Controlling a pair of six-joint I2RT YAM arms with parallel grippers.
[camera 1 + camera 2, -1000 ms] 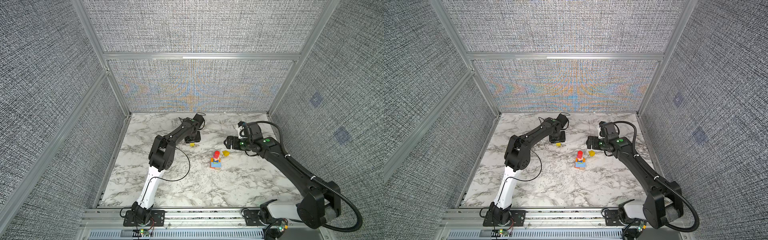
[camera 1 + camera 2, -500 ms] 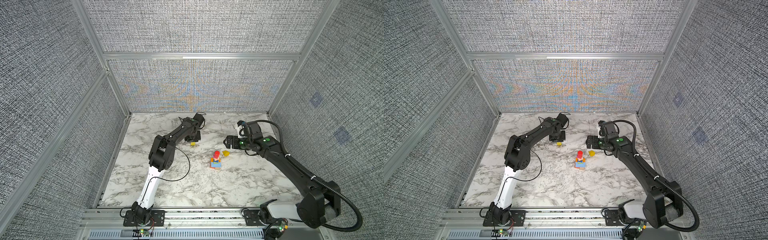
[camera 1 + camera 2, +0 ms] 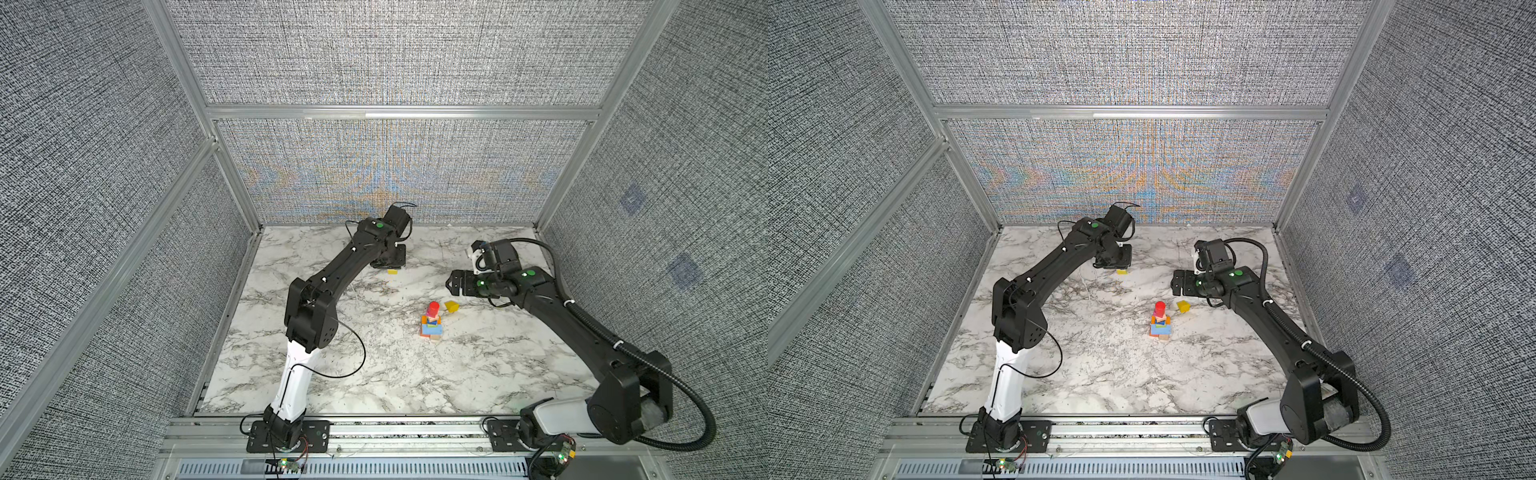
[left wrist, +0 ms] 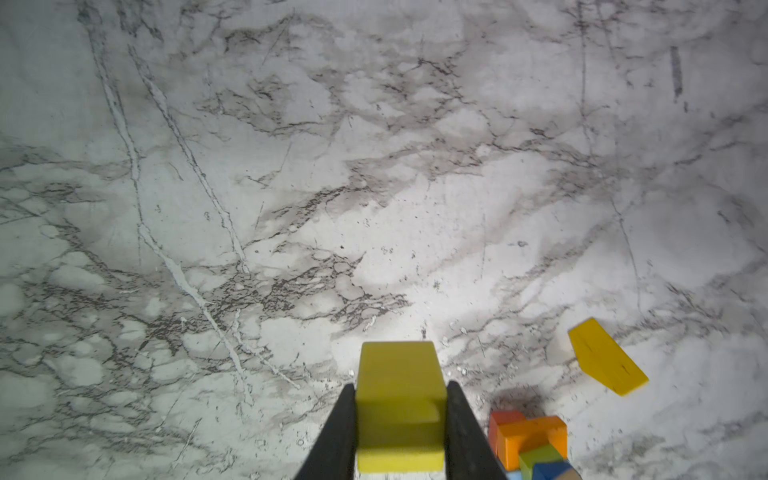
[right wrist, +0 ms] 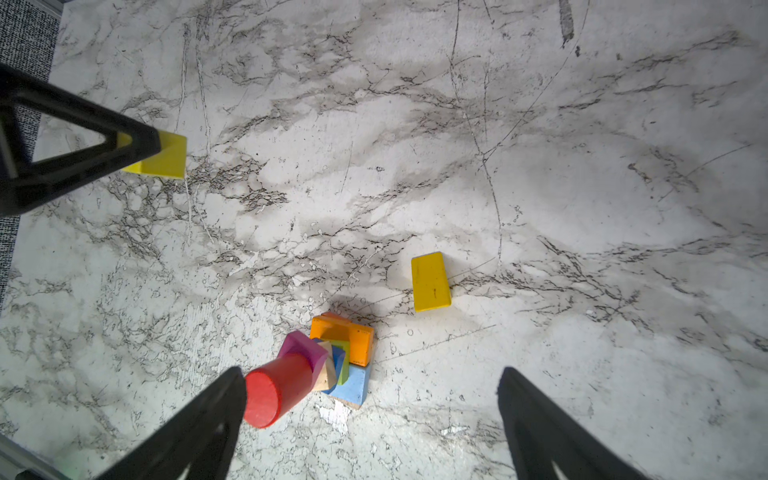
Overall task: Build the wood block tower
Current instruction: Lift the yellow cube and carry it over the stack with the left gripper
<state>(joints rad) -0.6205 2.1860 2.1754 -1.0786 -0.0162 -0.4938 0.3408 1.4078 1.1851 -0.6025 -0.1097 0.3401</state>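
The left tool (image 4: pixel 401 388) is clenched on a yellow block (image 4: pixel 397 370), one finger at each side. It is well above the tabletop (image 4: pixel 291 187) and near the back wall (image 3: pixel 395 174). The tower (image 3: pixel 431 323), with a red cylinder (image 3: pixel 433 307) on top, stands well apart from it, toward the middle, with bare marble between. The right tool (image 5: pixel 372 382) hangs with jaws spread wide and grasps nothing; the red cylinder is just beside one finger. A second yellow block (image 5: pixel 430 282) lies flat near the tower.
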